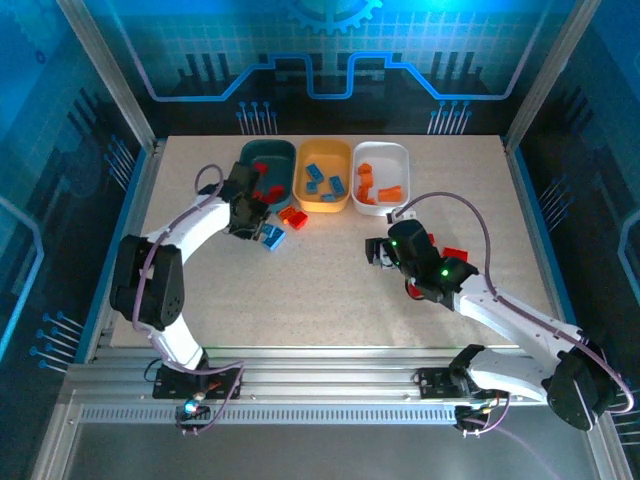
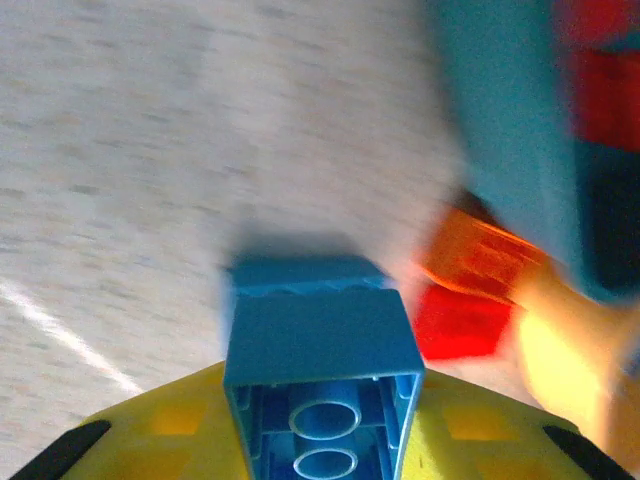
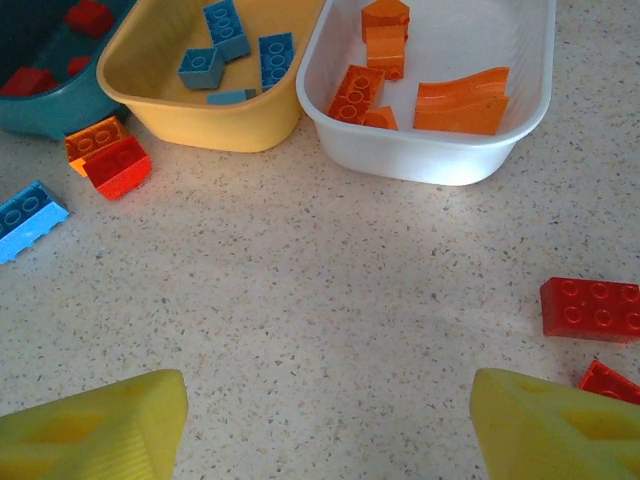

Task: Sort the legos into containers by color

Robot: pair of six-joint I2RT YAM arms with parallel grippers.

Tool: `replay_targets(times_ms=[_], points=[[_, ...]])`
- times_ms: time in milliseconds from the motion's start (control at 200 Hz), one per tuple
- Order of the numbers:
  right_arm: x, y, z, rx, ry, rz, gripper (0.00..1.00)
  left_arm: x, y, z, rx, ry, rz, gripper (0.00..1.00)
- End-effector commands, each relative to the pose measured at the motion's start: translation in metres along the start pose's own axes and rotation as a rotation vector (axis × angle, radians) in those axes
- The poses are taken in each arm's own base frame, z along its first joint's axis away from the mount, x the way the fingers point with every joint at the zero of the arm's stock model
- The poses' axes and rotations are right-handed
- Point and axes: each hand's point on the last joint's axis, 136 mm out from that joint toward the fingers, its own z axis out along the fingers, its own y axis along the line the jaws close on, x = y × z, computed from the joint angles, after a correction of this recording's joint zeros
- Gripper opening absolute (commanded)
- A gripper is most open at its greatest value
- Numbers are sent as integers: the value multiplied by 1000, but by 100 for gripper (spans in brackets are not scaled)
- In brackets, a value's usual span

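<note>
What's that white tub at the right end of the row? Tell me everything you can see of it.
The white tray is a shallow, rounded-rectangular tub of smooth, glossy-looking plastic with a rolled rim. It sits flat and upright on the speckled table, rightmost of three, close beside the yellow tray. Inside lie only orange bricks, several, one with a curved top.

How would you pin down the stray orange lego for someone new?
Start at the dark teal tray and the yellow tray beside it. On the table in front of where they meet sit two legos side by side. Take the orange lego nearer the trays, not the red lego against it.
</note>
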Motion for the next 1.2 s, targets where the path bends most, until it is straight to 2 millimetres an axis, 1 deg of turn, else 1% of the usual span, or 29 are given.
replay_targets(times_ms=[0, 45, 120, 200, 285, 365, 475, 545, 610, 655, 725, 780, 840, 870, 895, 970, 1020, 1025, 1040, 1086, 1116, 1196], points=[[-1, -6, 6, 31, -16, 20, 76, 8, -51, -14, 87, -18, 164, 37], [-1, -7, 7, 36, -17, 19, 76, 19, -79, -10, 160, 31, 221, 38], [0, -8, 8, 44, -14, 16, 76, 34, -118, -3, 255, 81, 309, 38], [1, -11, 9, 55, -12, 17, 76, 45, -151, 3, 318, 109, 393, 38], [1, -12, 9, 57, -11, 19, 76, 54, -174, 15, 339, 139, 451, 38], [1, -13, 10, 59, -13, 21, 76, 58, -188, 25, 355, 160, 476, 38], [1, -15, 11, 63, -9, 23, 76, 57, -196, 36, 358, 151, 499, 39], [1, -14, 11, 58, -7, 25, 76, 58, -202, 40, 372, 155, 515, 51], [2, -14, 11, 54, -4, 23, 75, 61, -210, 42, 395, 165, 536, 55], [2, -13, 11, 53, -4, 20, 76, 61, -215, 41, 408, 160, 551, 64], [1, -14, 11, 53, -4, 19, 76, 60, -223, 38, 426, 151, 574, 74], [2, -14, 10, 53, -4, 18, 76, 62, -230, 29, 452, 154, 595, 76], [1, -15, 9, 54, -9, 18, 76, 67, -233, 11, 484, 153, 624, 77], [1, -15, 9, 55, -11, 19, 76, 70, -231, 3, 490, 142, 654, 78], [1, -15, 9, 56, -11, 19, 76, 71, -229, -7, 496, 122, 679, 79], [2, -16, 9, 56, -11, 20, 76, 71, -209, -26, 473, 58, 779, 81], [2, -15, 9, 55, -10, 22, 76, 71, -184, -25, 448, 43, 860, 81], [2, -15, 10, 55, -10, 22, 76, 70, -184, -28, 452, 38, 868, 81], [3, -15, 10, 55, -8, 22, 76, 70, -173, -24, 433, 38, 889, 81], [3, -15, 10, 52, -8, 23, 76, 65, -147, -23, 395, 25, 942, 82], [3, -15, 11, 54, -5, 24, 76, 64, -129, -23, 370, 27, 980, 85], [3, -14, 11, 51, -3, 26, 76, 55, -78, -15, 224, 20, 1063, 87]])
